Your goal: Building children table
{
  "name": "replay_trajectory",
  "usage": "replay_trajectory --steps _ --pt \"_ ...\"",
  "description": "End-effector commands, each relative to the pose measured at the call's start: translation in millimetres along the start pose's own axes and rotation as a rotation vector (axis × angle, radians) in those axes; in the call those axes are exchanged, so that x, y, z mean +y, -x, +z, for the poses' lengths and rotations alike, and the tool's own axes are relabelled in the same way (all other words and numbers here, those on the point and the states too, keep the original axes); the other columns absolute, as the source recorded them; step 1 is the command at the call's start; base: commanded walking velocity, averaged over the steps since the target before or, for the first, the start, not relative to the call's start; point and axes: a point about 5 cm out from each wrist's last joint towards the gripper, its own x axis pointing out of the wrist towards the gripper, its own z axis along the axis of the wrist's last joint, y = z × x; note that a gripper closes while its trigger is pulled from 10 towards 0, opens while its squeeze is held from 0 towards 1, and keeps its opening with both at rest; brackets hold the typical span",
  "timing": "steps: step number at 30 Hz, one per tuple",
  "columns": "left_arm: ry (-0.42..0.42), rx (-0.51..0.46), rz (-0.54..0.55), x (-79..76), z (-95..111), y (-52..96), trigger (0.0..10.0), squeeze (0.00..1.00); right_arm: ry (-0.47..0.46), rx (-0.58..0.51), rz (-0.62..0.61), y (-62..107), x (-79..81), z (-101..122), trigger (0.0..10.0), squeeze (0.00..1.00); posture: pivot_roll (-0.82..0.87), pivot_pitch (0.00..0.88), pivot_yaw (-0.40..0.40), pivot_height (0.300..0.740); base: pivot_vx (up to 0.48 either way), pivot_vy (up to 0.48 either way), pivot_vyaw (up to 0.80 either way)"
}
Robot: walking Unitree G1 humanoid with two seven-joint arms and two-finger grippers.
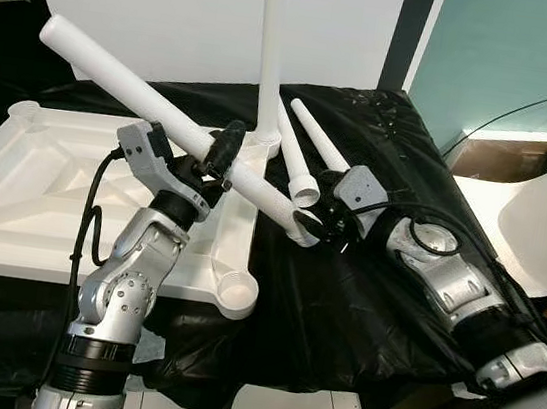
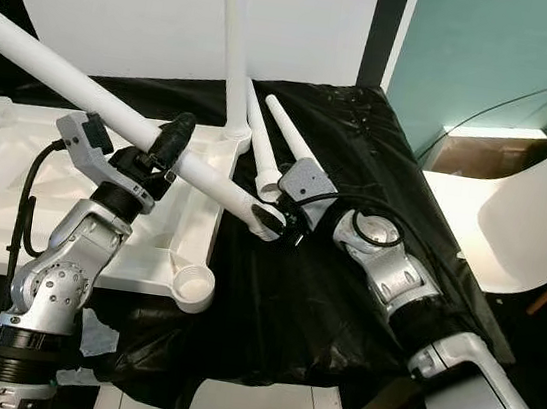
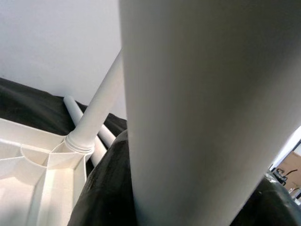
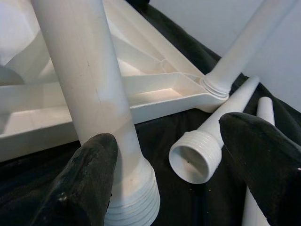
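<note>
White plastic tabletop lay upside down on black cloth, sockets up | left gripper clenched mid-leg | right gripper released, straddling threaded end, likely guiding it | near-right socket unfilled | far-right leg seated upright | two spare legs beside.

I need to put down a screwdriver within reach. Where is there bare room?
Free: black cloth in front of the right gripper, and the tabletop underside's left half. Crowded: loose legs beside the standing leg.
</note>
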Motion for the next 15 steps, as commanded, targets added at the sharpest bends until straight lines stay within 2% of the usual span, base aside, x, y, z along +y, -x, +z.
replay_trajectory --steps 1,9,13,15 --pt "0.078 -0.061 -0.547 -60.4 4 -6.0 0.0 0.0 -0.004 0.071 0.135 -13.2 28.0 -11 10.0 0.0 -0.07 0.0 0.016 0.74 0.0 0.0 0.0" --pt "0.053 -0.055 -0.545 -59.8 5 -4.3 0.0 0.0 -0.022 0.019 0.175 -19.8 28.9 8 10.0 0.0 -0.05 0.0 0.012 0.74 0.0 0.0 0.0" --pt "0.038 -0.05 -0.543 -59.1 5 -3.5 0.0 0.0 -0.027 0.008 0.168 -15.5 24.3 14 10.0 0.0 -0.05 0.0 0.014 0.74 0.0 0.0 0.0" --pt "0.023 -0.042 -0.542 -58.9 4 -3.8 0.0 0.0 -0.027 0.017 0.14 -6.3 16.6 12 10.0 0.0 -0.06 0.0 0.018 0.74 0.0 0.0 0.0"
